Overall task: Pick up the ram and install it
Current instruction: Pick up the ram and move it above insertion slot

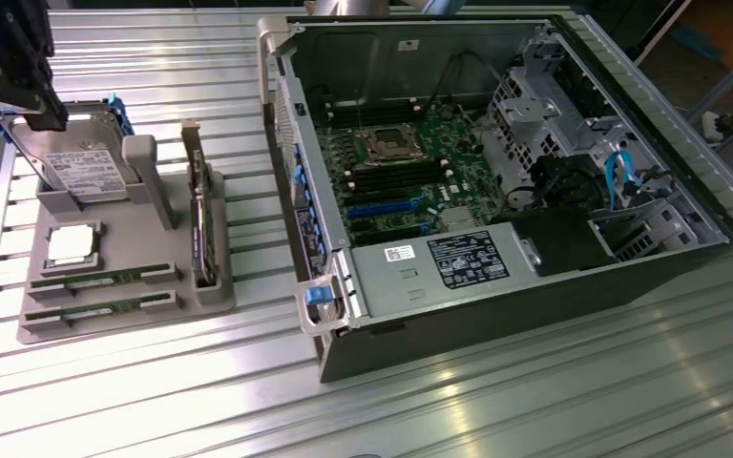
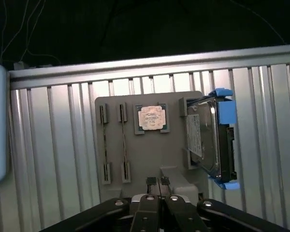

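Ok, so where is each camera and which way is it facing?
Exterior view: off the arm and high up, looking down at an angle across the ribbed table, grey tray on the exterior view's left, open computer case on its right; the dark tool shows by the hard drive.
Wrist view: on the wrist, looking down past the tool onto the tray; the tool's shut fingers show.
Shared: tray, two ram sticks lying in it, processor chip, hard drive, tool.

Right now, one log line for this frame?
gripper: shut, empty, above tray | ram: both sticks slotted in tray | case: open
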Robot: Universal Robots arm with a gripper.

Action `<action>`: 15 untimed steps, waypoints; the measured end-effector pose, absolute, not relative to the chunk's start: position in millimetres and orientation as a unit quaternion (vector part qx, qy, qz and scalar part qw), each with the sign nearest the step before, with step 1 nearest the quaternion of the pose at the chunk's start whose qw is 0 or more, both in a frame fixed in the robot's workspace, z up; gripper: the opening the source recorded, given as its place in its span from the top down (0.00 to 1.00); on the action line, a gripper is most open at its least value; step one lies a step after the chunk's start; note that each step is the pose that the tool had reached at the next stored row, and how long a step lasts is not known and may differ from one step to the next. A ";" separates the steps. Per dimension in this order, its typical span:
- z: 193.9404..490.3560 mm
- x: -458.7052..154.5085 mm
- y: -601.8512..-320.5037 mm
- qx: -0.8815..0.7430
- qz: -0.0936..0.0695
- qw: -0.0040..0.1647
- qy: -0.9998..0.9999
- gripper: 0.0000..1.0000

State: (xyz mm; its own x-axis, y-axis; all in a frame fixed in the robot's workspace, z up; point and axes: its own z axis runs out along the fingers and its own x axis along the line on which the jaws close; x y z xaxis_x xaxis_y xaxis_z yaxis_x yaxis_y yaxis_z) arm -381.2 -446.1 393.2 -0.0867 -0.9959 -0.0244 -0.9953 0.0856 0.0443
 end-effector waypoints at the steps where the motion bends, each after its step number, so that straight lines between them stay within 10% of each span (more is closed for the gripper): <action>1: 393.2 -381.2 -446.1 0.680 -0.025 0.006 -0.733 0.89; 15: 393.2 -381.2 -447.4 0.702 -0.024 0.007 -0.711 0.89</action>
State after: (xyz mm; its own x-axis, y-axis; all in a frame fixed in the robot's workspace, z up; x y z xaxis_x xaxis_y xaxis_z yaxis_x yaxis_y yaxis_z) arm -381.2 -447.4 393.2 -0.0134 -0.9996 -0.0244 -0.9989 0.0123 0.0444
